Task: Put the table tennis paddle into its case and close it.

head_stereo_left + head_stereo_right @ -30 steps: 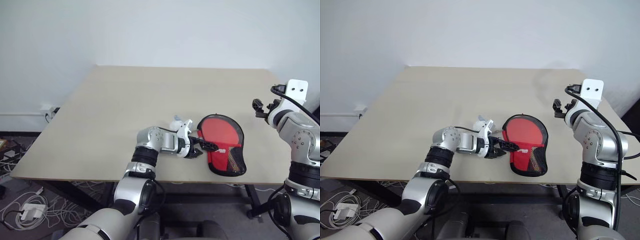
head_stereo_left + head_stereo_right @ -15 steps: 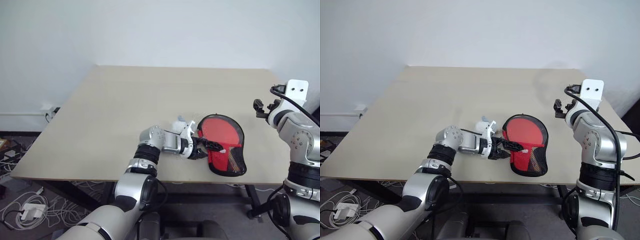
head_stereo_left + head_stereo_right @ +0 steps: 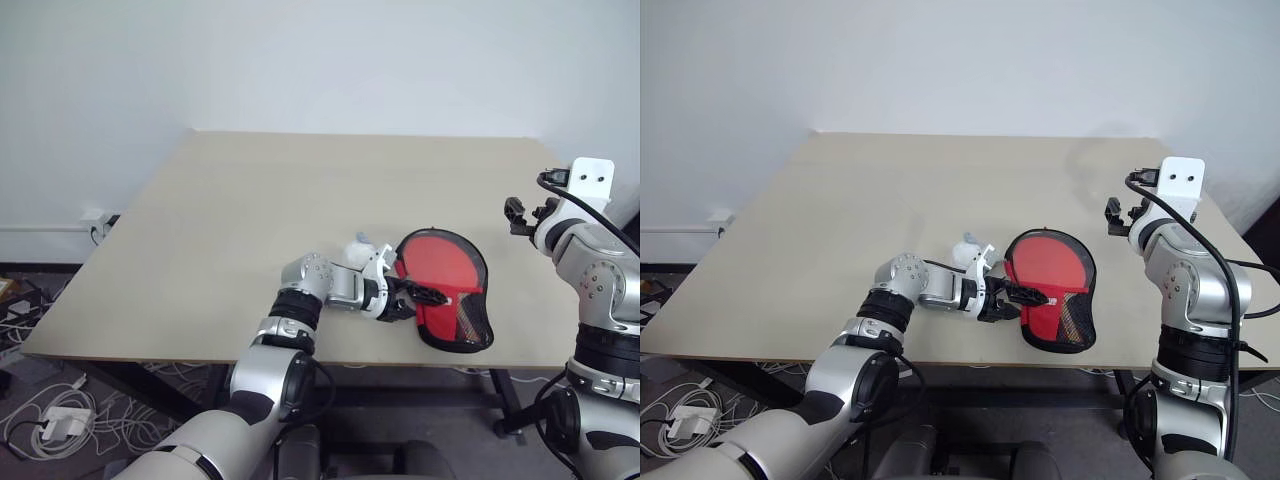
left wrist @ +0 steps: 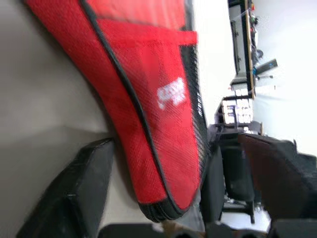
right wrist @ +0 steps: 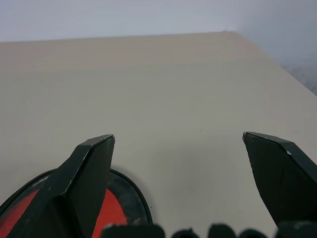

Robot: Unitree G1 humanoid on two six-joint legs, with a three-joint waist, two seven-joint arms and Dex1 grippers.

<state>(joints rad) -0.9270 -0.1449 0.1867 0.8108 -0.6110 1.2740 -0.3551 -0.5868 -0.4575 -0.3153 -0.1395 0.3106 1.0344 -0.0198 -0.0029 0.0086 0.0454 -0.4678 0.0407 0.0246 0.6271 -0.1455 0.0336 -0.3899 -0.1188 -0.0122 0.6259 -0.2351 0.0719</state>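
Note:
The case, red fabric with black trim and a white logo, lies flat near the table's front edge. A smooth red round face, the table tennis paddle, shows inside its black rim at the far end; the handle is hidden under the fabric. My left gripper lies low on the table at the case's left edge. In the left wrist view its two fingers stand apart on either side of the case's narrow red end. My right gripper hangs open in the air to the right of the case, holding nothing.
The beige table stretches far behind and left of the case. Its front edge runs just below the case. Cables and a power strip lie on the floor at the left.
My left gripper's fingers have stayed about as far apart around the case's left end, and its forearm has swung in a little. The case and the right arm have kept still.

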